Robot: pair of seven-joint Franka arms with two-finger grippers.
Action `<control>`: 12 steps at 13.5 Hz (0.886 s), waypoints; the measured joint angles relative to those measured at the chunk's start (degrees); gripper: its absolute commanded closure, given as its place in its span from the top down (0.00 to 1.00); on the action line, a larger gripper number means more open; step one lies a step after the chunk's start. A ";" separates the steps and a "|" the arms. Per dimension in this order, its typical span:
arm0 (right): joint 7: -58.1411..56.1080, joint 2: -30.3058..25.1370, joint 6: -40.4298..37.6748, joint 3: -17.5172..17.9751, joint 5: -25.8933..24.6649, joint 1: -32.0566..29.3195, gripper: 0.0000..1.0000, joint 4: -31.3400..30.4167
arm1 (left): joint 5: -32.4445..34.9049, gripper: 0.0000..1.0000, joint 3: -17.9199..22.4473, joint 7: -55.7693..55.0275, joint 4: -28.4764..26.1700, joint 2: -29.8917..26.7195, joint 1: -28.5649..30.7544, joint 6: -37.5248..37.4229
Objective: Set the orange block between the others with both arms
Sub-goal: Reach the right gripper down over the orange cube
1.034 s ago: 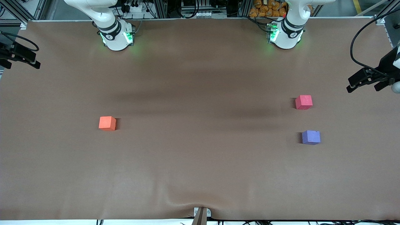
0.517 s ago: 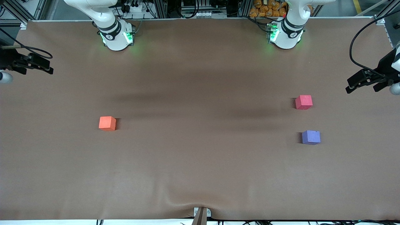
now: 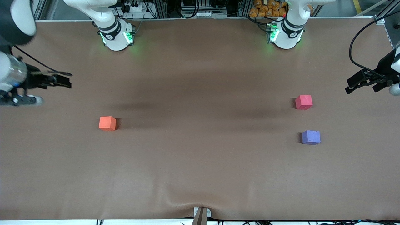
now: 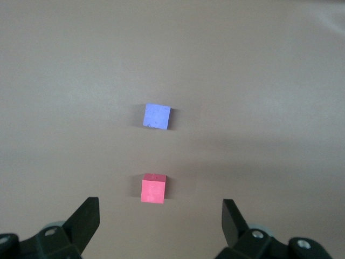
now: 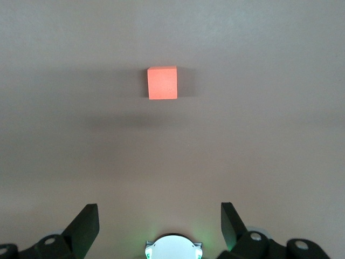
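The orange block (image 3: 107,123) (image 5: 162,82) lies alone on the brown mat toward the right arm's end of the table. The others, a pinkish-red cube (image 3: 303,102) (image 4: 153,189) and a purple-blue cube (image 3: 311,137) (image 4: 157,116), sit apart from each other toward the left arm's end, the purple-blue one nearer the front camera. My right gripper (image 3: 66,80) (image 5: 159,221) hangs open and empty over the mat at its end, well short of the orange block. Over the mat's edge at the other end, my left gripper (image 3: 350,86) (image 4: 160,216) is open and empty, apart from both cubes.
The brown mat (image 3: 200,162) covers the whole table. Both arm bases (image 3: 117,37) (image 3: 286,36) stand along the edge farthest from the front camera. A small bracket (image 3: 201,214) sits at the nearest edge. A black cable (image 3: 359,37) loops by the left gripper.
My right arm has swung in over the mat from the table's end, bringing its gripper closer to the orange block. The left gripper has barely moved. No cube has moved.
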 measured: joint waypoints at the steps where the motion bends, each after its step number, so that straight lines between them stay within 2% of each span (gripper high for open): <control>1: 0.00 1.36 0.15 0.00 0.01 0.46 1.00 -0.08 | 0.00 1.00 0.00 0.00 0.00 0.03 0.00 0.00; 4: 0.00 4.01 4.65 0.00 0.01 2.24 1.00 -2.29 | 0.00 1.00 0.02 0.00 0.00 0.05 0.01 0.00; 8: 0.00 5.05 14.45 -0.01 0.01 3.95 1.00 -10.23 | 0.00 1.00 0.04 0.00 0.00 0.11 0.02 -0.01; 12: 0.02 6.87 19.82 0.00 0.01 5.58 1.00 -11.65 | 0.00 1.00 0.03 0.00 0.00 0.26 0.02 -0.03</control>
